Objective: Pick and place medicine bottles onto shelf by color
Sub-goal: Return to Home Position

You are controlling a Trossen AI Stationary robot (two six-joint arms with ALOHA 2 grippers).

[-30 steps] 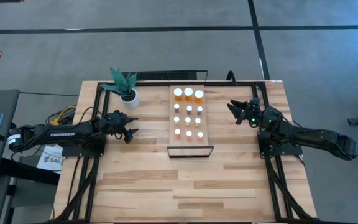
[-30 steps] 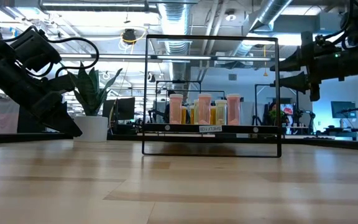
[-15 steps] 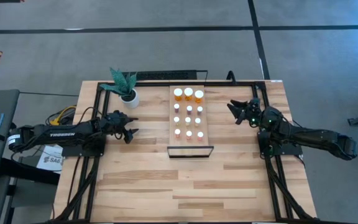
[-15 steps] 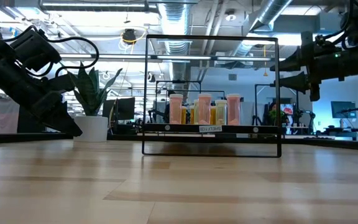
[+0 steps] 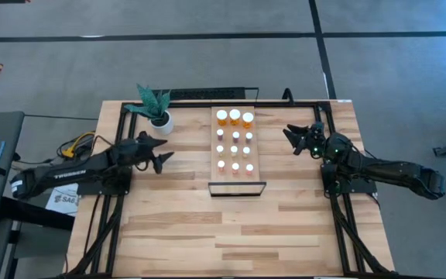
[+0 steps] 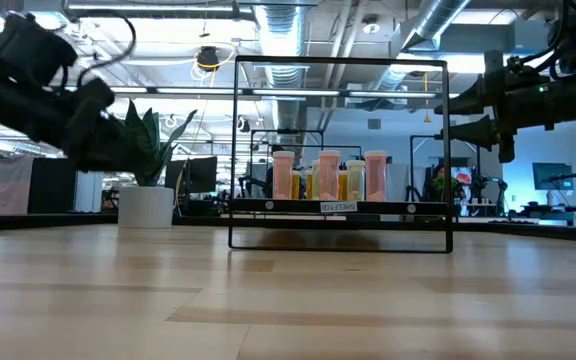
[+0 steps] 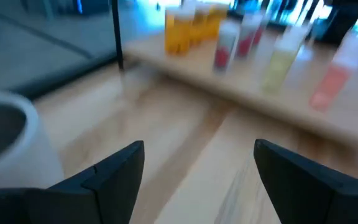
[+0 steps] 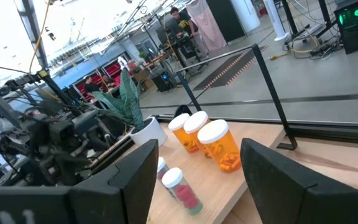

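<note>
I count twelve medicine bottles [image 5: 235,151] standing on the shelf [image 5: 228,178] — four rows of three, all white-capped. The three larger orange ones [image 5: 235,115] form the row farthest from the shelf's black frame [image 5: 237,188]; the nine smaller ones look orange, pale or reddish. The shelf lies between my two arms. The left gripper [image 5: 163,150] hovers near the potted plant [image 5: 159,116], fingers spread and empty — the right gripper [image 5: 289,138] sits off the shelf's opposite side, also spread wide, holding nothing.

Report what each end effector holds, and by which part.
Nothing is held: the left end effector and right end effector are both open and empty; the white-capped medicine bottles stand on the light-wood shelf.
</note>
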